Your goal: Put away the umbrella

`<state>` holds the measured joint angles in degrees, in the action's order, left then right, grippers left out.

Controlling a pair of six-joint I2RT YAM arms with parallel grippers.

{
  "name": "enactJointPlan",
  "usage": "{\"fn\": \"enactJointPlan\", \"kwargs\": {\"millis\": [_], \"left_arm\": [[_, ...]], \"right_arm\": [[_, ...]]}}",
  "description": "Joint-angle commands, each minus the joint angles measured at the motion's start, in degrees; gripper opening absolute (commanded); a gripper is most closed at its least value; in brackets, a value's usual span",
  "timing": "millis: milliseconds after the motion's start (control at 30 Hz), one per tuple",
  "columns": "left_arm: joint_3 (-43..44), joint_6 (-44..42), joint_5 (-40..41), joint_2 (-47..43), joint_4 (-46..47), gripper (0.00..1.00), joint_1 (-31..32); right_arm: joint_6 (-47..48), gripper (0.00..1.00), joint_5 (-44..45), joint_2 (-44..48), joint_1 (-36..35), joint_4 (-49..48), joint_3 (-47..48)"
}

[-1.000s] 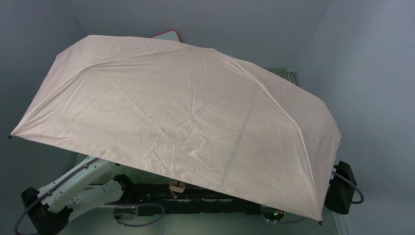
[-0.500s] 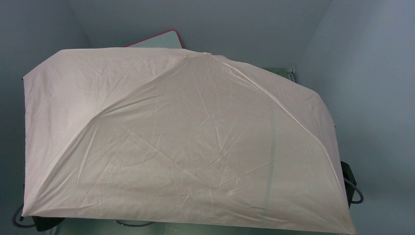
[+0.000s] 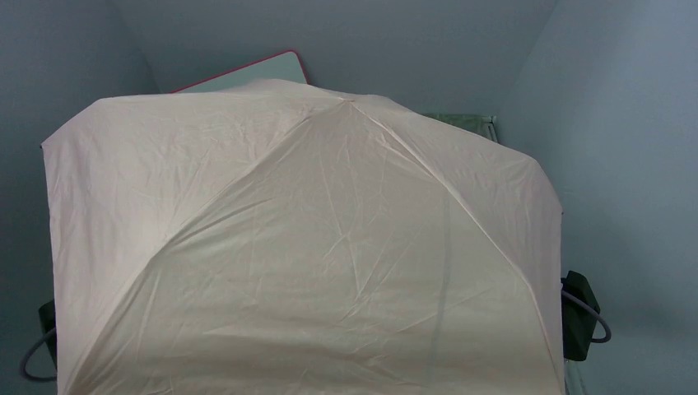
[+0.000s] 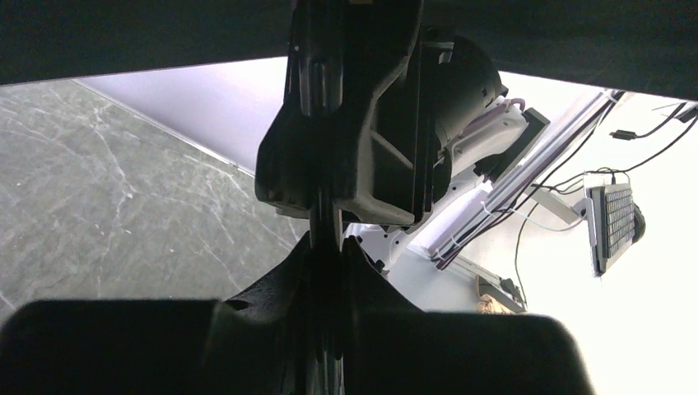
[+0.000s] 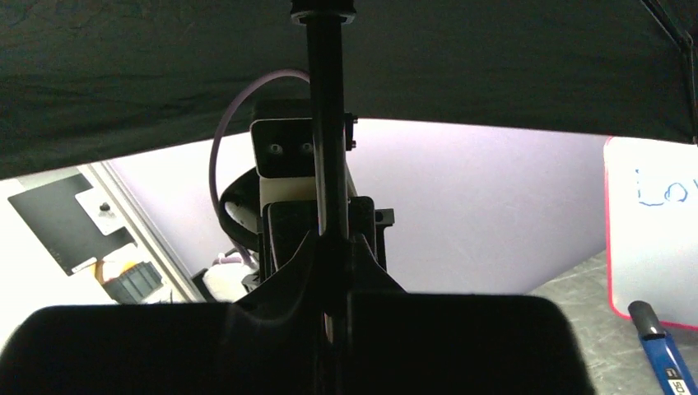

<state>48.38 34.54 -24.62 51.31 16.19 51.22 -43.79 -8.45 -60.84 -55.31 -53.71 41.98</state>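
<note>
The open umbrella [image 3: 329, 247] fills the top view, pale pink side up, and hides both grippers there. Its black underside [image 5: 165, 66] roofs both wrist views. In the right wrist view the black shaft [image 5: 324, 123] runs up to the canopy hub, with my right gripper [image 5: 327, 247] shut on it. My left gripper [image 4: 327, 255] faces it from the other side, its jaws pressed against the same thin shaft [image 4: 326, 222]. The two grippers sit close together on the shaft. The handle is not visible.
A pink-framed whiteboard [image 3: 247, 74] stands behind the canopy and shows at the right [image 5: 650, 230] of the right wrist view, with a blue marker [image 5: 658, 346] below it. The marbled tabletop [image 4: 99, 181] lies under the canopy. The right arm's black base [image 3: 580, 313] pokes out.
The canopy has tipped toward the near edge, its front rim dropping over both arms, which are now mostly hidden. More of the whiteboard shows behind it.
</note>
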Motion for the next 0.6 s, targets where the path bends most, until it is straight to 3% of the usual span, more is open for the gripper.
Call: {"fn": "enactJointPlan", "kwargs": {"millis": [0, 133, 200, 433, 567], "left_arm": [[3.2, -2.18, 1.9, -0.07, -0.93, 0.05, 0.19], [5.09, -4.36, 5.05, -0.41, -5.65, 0.05, 0.19], [6.86, -6.24, 7.35, -0.34, -8.85, 0.05, 0.19], [12.56, -10.17, 17.32, 1.39, -19.2, 0.05, 0.53], [14.86, -12.23, 26.32, 3.19, -23.45, 0.05, 5.31]], "right_arm": [[-0.1, 0.04, 0.72, 2.21, -0.06, -0.79, 0.5], [2.82, 0.37, 3.75, 4.51, -0.11, 5.94, 1.0], [3.89, 0.45, 6.23, 5.8, -0.07, 9.21, 0.88], [6.33, 0.55, 14.74, 8.88, -0.13, 16.37, -0.4], [6.2, 0.57, 18.94, 9.68, -0.06, 17.57, -1.52]]}}
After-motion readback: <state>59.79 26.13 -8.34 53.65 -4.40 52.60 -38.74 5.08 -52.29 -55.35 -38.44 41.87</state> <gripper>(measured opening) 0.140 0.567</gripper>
